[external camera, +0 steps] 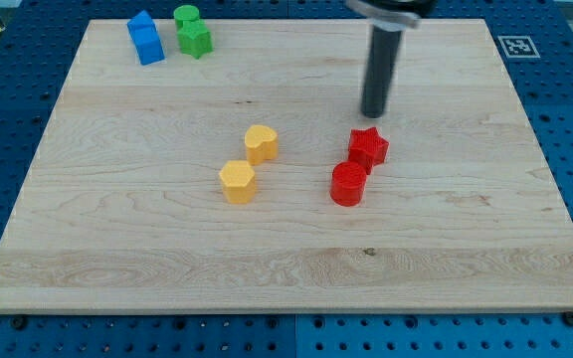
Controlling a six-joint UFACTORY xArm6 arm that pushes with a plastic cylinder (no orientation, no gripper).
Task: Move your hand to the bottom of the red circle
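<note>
The red circle (347,185) lies right of the board's middle. A red star (368,147) touches it on its upper right. My tip (372,113) rests on the board just above the red star, well above the red circle. The rod rises from there to the view's top edge.
A yellow heart (261,143) and a yellow hexagon (237,181) lie left of the red blocks. Two blue blocks (146,38) and two green blocks (192,32) sit at the board's top left. The wooden board (117,249) rests on a blue pegboard table.
</note>
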